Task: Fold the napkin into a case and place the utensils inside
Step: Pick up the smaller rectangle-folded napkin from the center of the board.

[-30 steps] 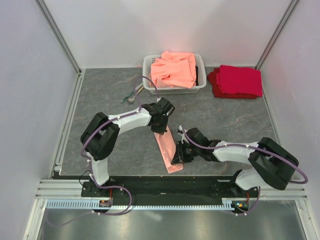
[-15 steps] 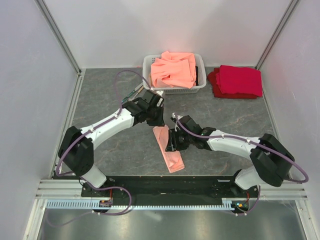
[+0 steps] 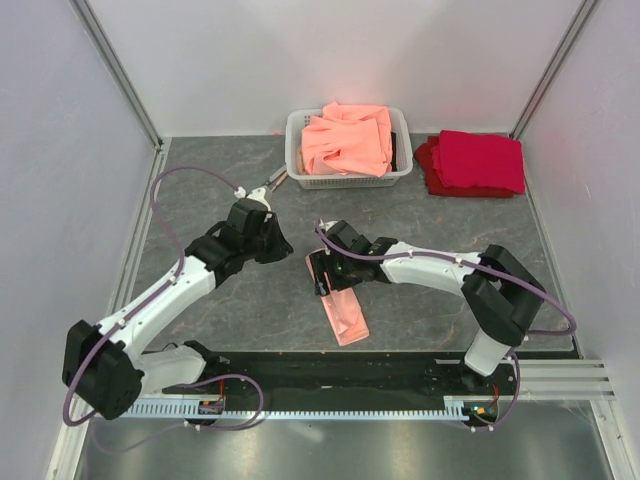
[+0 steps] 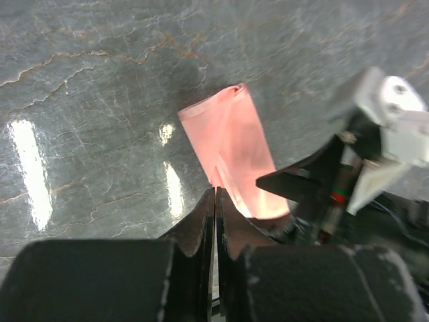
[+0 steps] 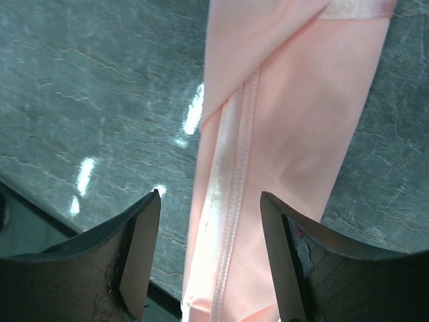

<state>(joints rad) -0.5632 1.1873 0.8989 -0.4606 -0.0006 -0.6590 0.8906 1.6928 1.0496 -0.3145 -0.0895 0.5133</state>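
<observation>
the grey marbled table [image 3: 450, 235] fills the floor between white walls. the left arm [image 3: 165, 295] reaches from its base out to the middle of the table, and the right arm [image 3: 430, 268] stretches leftward to meet it there. at the far edge stands a white basket [image 3: 350, 181] heaped with orange-salmon cloths [image 3: 345, 140]. just to its right lies a stack of deep red folded cloths [image 3: 478, 160].

the napkin [image 3: 345, 315], pale pink, is folded into a long narrow strip. it lies flat on the table in the middle, close to the arms' bases, slanting from near right to far left. a hemmed edge runs along its length in the right wrist view.

the right gripper [image 5: 209, 204] hangs over the far part of the strip, its fingers set wide apart with the cloth below and nothing between them. the left gripper [image 4: 214, 194] is just beside the strip's left edge, fingers pressed together on nothing; they are raised well clear of the cloth.

the utensils [image 3: 267, 185] lie just left of the basket's near corner, well apart from the napkin, too small to tell apart.
</observation>
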